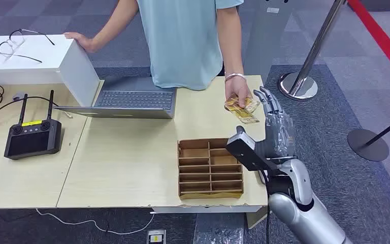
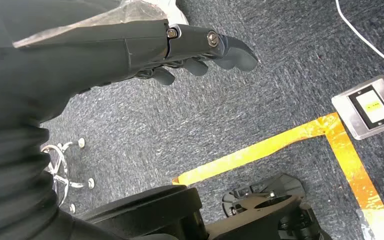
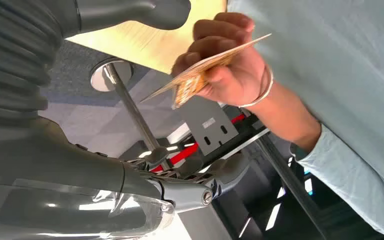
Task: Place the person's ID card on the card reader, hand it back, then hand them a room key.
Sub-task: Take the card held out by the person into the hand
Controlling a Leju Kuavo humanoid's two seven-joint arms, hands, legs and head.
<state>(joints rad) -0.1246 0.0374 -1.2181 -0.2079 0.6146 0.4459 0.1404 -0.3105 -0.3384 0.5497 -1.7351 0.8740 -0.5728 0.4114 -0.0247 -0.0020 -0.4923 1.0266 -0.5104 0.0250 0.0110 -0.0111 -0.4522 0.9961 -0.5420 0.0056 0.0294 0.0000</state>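
**Card in the person's hand, beside the robot's raised right hand**

The gold card (image 1: 243,108) is pinched in the person's hand (image 1: 237,95), held over the table (image 1: 127,157) just beyond the far right corner of the cardboard divider tray (image 1: 210,168). From the right wrist view the person's fingers grip it edge-on, clear of the robot. The right hand (image 1: 273,119) stands upright just beside the card, to the tray's far right, fingers spread and holding nothing (whether a fingertip brushes the card I cannot tell). The left hand (image 2: 190,47) hangs over carpet, fingers extended and holding nothing.

By my reading this is a handover, but which one is unclear: ID card arriving, ID card returned, or room key given. No card reader is identifiable. Left of the tray sit a laptop (image 1: 132,99) and, farther left, a black controller (image 1: 33,137).
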